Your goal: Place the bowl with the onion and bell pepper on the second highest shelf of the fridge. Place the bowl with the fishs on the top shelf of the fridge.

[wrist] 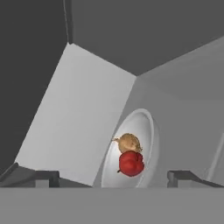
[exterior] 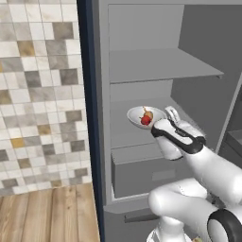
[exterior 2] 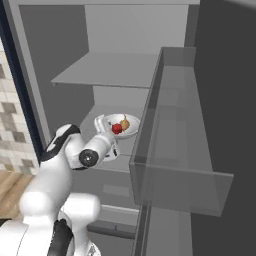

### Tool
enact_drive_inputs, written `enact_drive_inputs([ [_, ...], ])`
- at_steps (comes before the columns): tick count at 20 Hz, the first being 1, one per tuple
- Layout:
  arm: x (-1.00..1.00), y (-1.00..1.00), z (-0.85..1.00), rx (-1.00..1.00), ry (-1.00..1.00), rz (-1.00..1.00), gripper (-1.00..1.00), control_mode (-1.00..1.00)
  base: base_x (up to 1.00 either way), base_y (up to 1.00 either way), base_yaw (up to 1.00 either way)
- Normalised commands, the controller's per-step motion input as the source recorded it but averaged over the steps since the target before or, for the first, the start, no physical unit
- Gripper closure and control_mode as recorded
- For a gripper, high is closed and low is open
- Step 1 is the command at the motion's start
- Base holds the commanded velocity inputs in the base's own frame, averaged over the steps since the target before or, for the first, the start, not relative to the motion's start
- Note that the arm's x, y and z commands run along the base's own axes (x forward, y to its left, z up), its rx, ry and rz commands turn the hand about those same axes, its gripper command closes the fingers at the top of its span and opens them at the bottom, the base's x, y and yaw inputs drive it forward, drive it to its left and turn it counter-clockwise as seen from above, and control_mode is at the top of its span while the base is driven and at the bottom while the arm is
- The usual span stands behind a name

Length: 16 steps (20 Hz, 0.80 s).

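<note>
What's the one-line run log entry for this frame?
fridge open | bowl with onion, bell pepper on second-highest shelf | pincer open, at bowl rim | top shelf bare

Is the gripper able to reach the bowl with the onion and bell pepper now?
Probably yes: the gripper hangs right beside the bowl on the open fridge shelf, with nothing between them.

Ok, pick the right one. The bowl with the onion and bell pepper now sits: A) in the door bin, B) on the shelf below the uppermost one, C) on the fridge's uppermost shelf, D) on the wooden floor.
B: the bowl with the onion and bell pepper rests on the fridge shelf under the bare top shelf, with the gripper at its rim.
</note>
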Motion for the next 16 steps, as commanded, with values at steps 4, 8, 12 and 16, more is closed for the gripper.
enact_drive_inputs([
  [4, -1.00, 0.00, 1.00, -0.04, 0.01, 0.09, -1.00, -1.00, 0.00, 0.00, 0.00],
  [8, -1.00, 0.00, 1.00, -0.07, 0.25, 0.13, -1.00, -1.00, 0.00, 0.00, 0.00],
  [12, -1.00, 0.00, 0.99, -0.01, 0.50, 0.24, -1.00, -1.00, 0.00, 0.00, 0.00],
  [16, -0.70, 0.00, 0.52, 0.01, 0.67, 0.33, -1.00, -1.00, 0.00, 0.00, 0.00],
])
